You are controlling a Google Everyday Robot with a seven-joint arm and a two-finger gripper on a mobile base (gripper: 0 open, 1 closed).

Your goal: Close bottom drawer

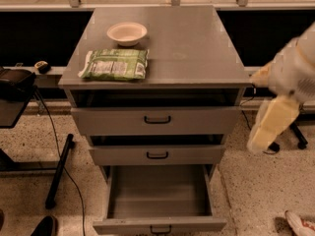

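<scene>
The bottom drawer (158, 195) of the grey cabinet (187, 43) is pulled far out toward me, and its inside is empty. Its small black handle (160, 228) shows at the lower edge of the view. The middle drawer (197, 155) and top drawer (197, 121) above it each stand out a little. My gripper (268, 129) hangs on the cream-coloured arm to the right of the cabinet. It is higher than the top and middle drawers, apart from them and well above the bottom drawer.
A white bowl (127, 33) and a green packet (114, 64) lie on the cabinet top. A black stand (15, 90) with a leg and cable is on the left. Shoes show at the bottom right (299, 223) and bottom left (44, 226). The floor is speckled.
</scene>
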